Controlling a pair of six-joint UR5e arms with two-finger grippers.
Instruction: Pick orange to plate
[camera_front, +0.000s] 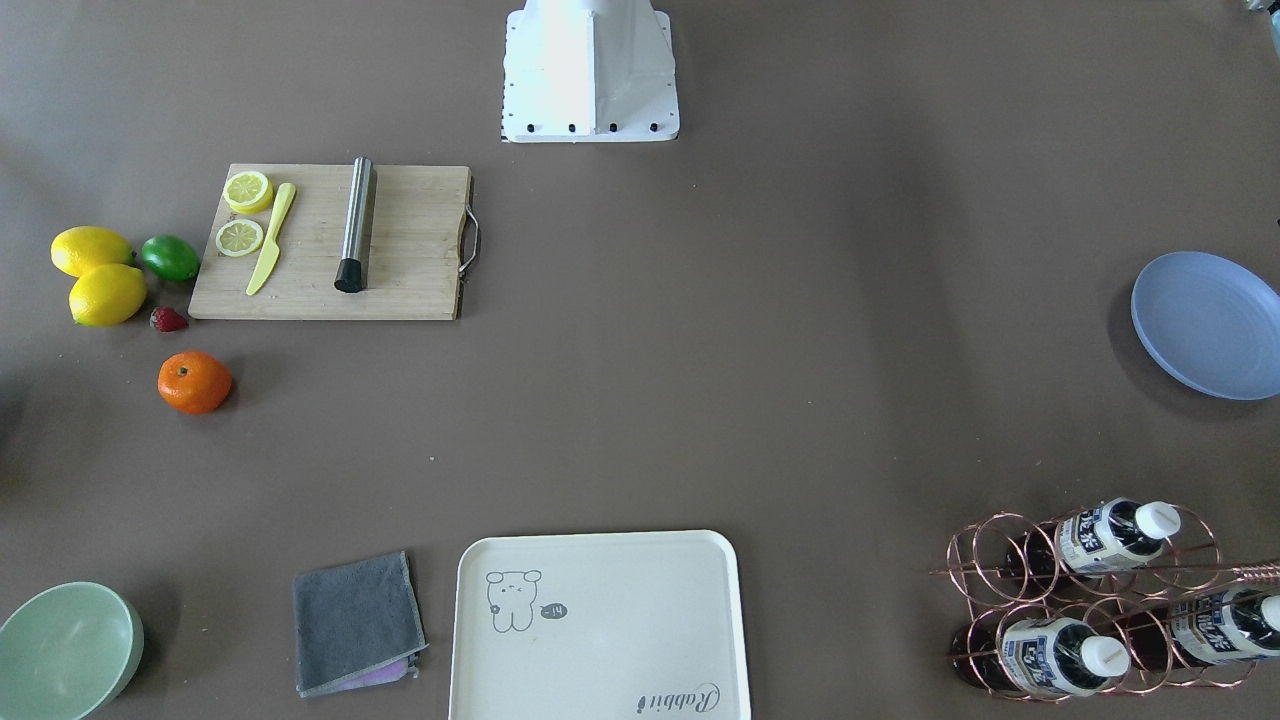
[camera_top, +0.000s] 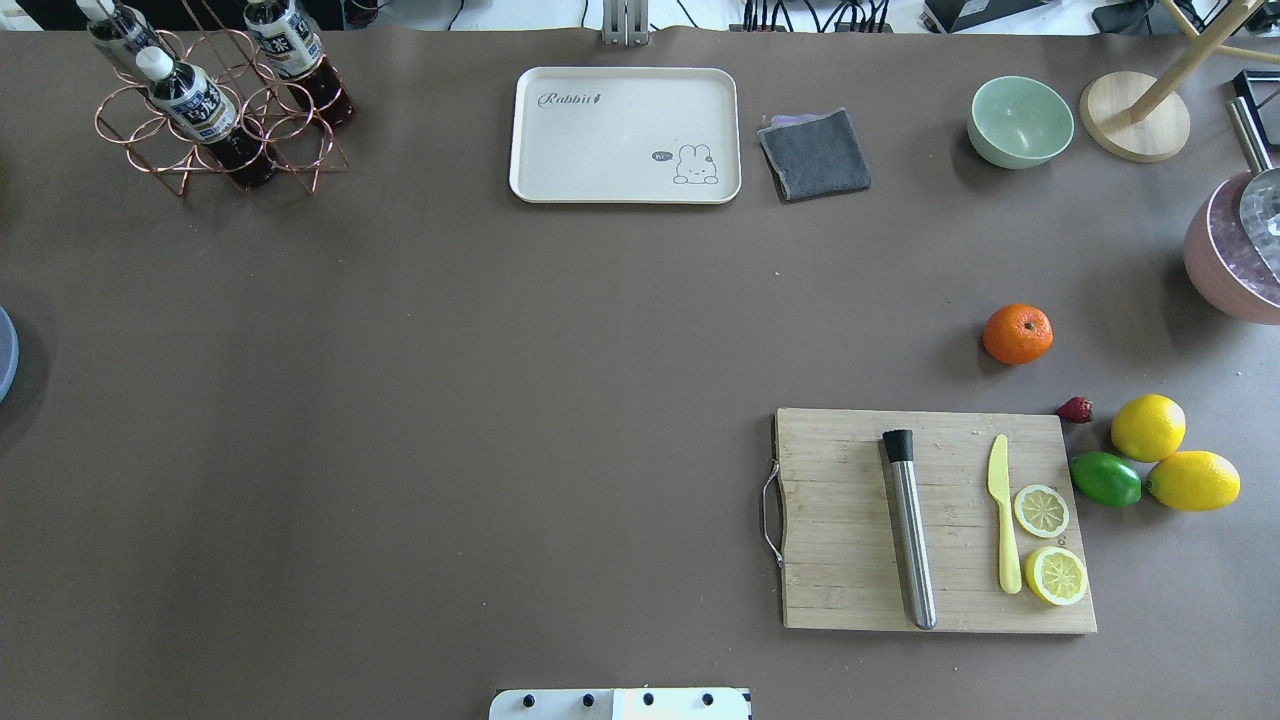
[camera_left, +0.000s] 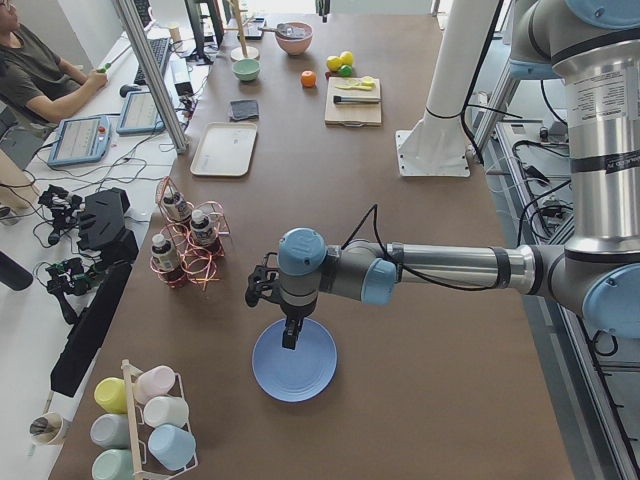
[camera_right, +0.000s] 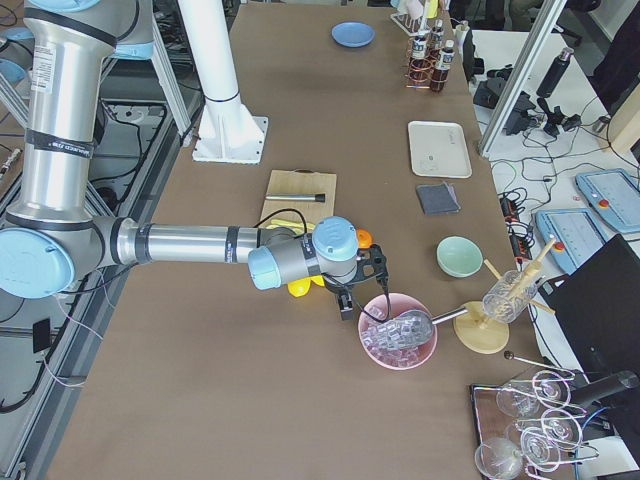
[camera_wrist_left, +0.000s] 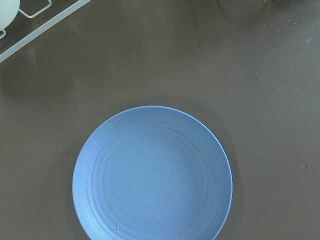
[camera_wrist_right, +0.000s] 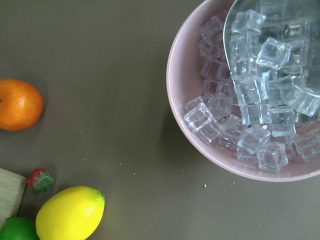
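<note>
Here, one orange (camera_front: 194, 382), one plate (camera_front: 1208, 325), two lemons (camera_front: 91, 250), one lime (camera_front: 170, 257), seemingly three bottles (camera_front: 1110, 535)

On your overhead view the cutting board (camera_top: 850, 520) sits at four o'clock, carrying a steel muddler (camera_top: 912, 540), a yellow knife (camera_top: 1003, 520) and two lemon slices (camera_top: 1041, 510). At its three o'clock lie two lemons (camera_top: 1148, 427) and a lime (camera_top: 1105, 479), a strawberry (camera_top: 1075, 409) at two. The cream tray (camera_top: 625, 135) lies at twelve, the bottle rack (camera_top: 270, 125) at ten.

Bright orange orange (camera_front: 194, 382) with dark green stem dimple, pale blue plate (camera_front: 1210, 325) with faint concentric rings, yellow lemons (camera_front: 107, 294), green lime (camera_front: 170, 257), brown table (camera_front: 700, 350)
</note>
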